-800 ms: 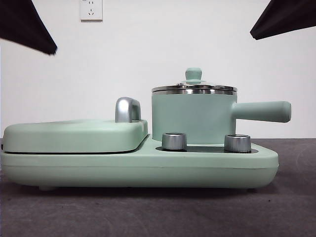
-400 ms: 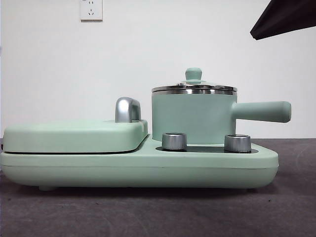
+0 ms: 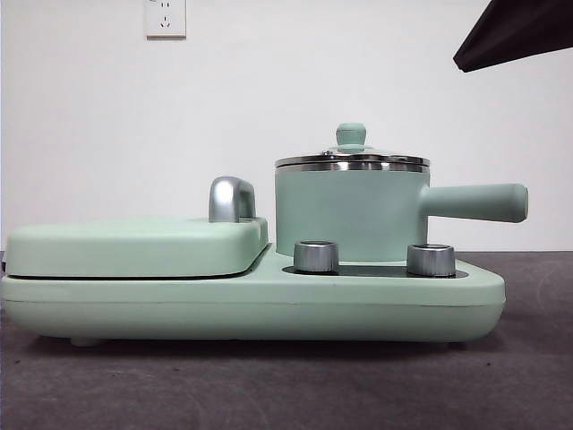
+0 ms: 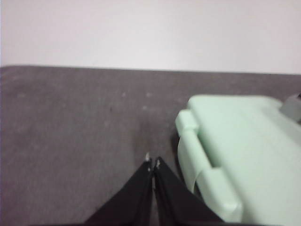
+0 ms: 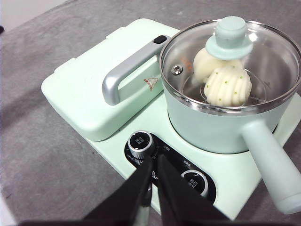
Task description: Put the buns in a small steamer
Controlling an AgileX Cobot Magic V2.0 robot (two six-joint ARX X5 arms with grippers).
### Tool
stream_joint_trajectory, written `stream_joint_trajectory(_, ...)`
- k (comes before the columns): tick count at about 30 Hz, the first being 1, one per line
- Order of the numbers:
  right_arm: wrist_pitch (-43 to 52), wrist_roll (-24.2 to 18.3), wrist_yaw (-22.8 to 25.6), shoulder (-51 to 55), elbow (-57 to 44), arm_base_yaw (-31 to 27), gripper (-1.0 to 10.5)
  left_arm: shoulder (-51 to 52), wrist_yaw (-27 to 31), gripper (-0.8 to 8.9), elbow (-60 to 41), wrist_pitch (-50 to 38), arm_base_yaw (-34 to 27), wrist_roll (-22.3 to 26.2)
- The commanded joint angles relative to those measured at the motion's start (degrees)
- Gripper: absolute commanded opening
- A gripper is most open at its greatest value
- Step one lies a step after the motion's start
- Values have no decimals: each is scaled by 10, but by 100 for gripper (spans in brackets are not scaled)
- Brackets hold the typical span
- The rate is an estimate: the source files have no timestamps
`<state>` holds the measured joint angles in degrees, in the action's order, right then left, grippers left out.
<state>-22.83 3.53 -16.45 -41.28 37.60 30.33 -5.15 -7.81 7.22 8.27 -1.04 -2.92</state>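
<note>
The small steamer (image 3: pixel 351 215) stands on the right side of the mint-green appliance base, its glass lid on and its handle pointing right. In the right wrist view the steamer (image 5: pixel 207 120) holds both buns under the lid: the ridged, green-specked bun (image 5: pixel 228 87) and the smooth bun (image 5: pixel 203 65) behind it. My right gripper (image 5: pixel 154 157) is shut and empty, above the base's knobs. It shows as a black tip (image 3: pixel 515 31) at the top right of the front view. My left gripper (image 4: pixel 153 162) is shut and empty, above the table beside the griddle (image 4: pixel 244 146).
The flat lidded griddle (image 3: pixel 134 246) with a chrome handle (image 3: pixel 231 199) fills the base's left half. Two steel knobs (image 3: pixel 315 256) sit on the base's front below the steamer. Grey table surface (image 3: pixel 286 385) lies in front; a white wall stands behind.
The black arm tip at the top left of the front view has moved out of view. The steamer, the lid and the right arm tip have not moved.
</note>
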Motion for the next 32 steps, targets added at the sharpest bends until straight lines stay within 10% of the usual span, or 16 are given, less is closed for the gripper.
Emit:
stream_joint_trajectory(1, 7, 7, -1, -2, 7, 3, 19, 15, 0, 7, -24, -7, -3, 5)
stream_joint_trajectory(25, 13, 7, 0, -2, 7, 3, 19, 49, -1, 7, -64, -36, -2, -2)
stream_joint_trajectory(32, 44, -120, 19, 79, -40, -53, 19, 49, -1, 7, -64, -36, -2, -1)
